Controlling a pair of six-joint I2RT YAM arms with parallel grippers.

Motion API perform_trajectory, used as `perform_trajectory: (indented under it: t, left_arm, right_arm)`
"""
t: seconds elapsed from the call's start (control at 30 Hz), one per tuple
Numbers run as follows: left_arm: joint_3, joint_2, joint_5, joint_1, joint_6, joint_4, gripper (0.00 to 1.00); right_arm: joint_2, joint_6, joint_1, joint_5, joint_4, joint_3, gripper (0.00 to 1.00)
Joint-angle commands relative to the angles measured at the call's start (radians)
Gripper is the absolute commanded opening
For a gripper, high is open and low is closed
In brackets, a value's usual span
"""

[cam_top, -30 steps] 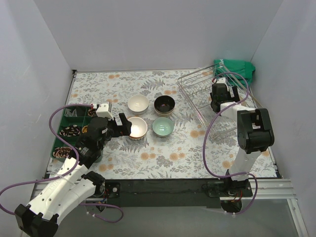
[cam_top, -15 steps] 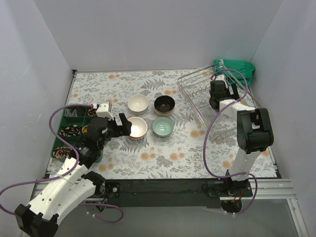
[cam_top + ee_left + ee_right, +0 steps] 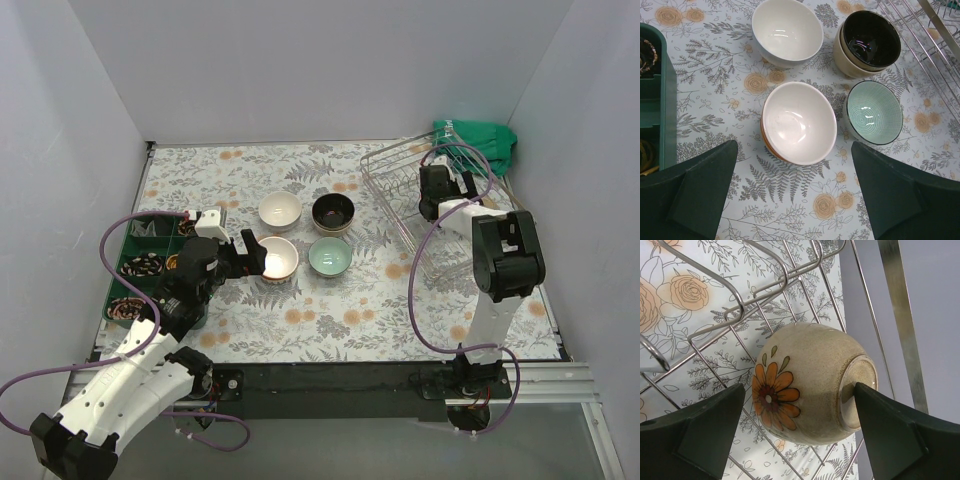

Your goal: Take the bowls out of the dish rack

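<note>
The dish rack (image 3: pixel 395 190) stands at the far right, and its wires (image 3: pixel 760 297) fill the right wrist view. A speckled tan bowl (image 3: pixel 810 365) with an orange flower lies on its side in the rack. My right gripper (image 3: pixel 799 387) is open with its jaws either side of this bowl, and its right finger (image 3: pixel 890 435) touches the bowl's foot. On the table stand a white bowl (image 3: pixel 786 31), a dark brown bowl (image 3: pixel 870 39) nested in a cream one, a pale teal bowl (image 3: pixel 874 112), and a white bowl (image 3: pixel 799 121) nested in an orange one. My left gripper (image 3: pixel 795 200) is open and empty just short of that nested pair.
A green compartment tray (image 3: pixel 133 232) holding small items lies at the left edge, close to my left arm. A green cloth (image 3: pixel 482 140) lies behind the rack in the far right corner. Grey walls close in the table on three sides.
My right gripper has moved a little farther back and left inside the rack. My left arm and the bowls on the table have not moved.
</note>
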State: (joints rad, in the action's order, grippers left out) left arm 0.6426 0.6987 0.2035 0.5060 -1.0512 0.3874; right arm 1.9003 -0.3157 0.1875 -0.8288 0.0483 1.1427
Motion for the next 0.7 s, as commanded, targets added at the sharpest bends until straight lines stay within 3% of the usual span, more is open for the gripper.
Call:
perform_trajectory:
  t: [0.0,0.37,0.67]
  left_arm:
    - [-0.011,-0.004,0.010,0.003,0.014,-0.012,0.98]
    - [-0.014,-0.004,0.005,0.002,0.016,-0.015,0.98]
    - [-0.014,-0.008,0.005,0.003,0.019,-0.015,0.98]
  right_arm:
    - [0.057,0.024,-0.006,-0.033,-0.027,0.011,0.99]
    - [0.129,0.084,-0.006,-0.056,-0.174,0.031,0.98]
    - [0.138,0.125,-0.005,-0.197,-0.242,0.038,0.97]
